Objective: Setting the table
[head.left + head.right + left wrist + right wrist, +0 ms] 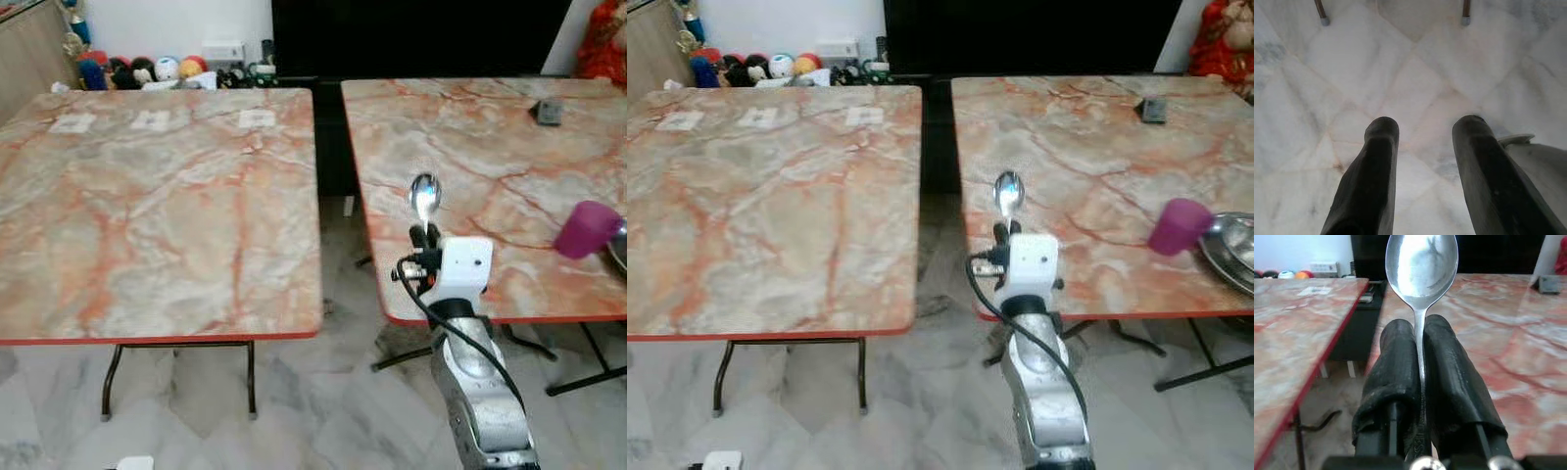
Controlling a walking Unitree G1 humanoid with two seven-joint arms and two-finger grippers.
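The right end effector [1418,340] clamps a silver spoon [1421,264] by its handle, bowl upright, above the near edge of the right marble desk [490,147], where a purple cup [586,229] stands; the left end effector [1425,142] hangs wide apart over the tiled floor [1400,63].

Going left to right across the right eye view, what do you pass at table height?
Left marble table → gap between the tables → spoon held upright in the right gripper at the near left edge of the right marble table → purple cup → metal dish at the picture's right edge.
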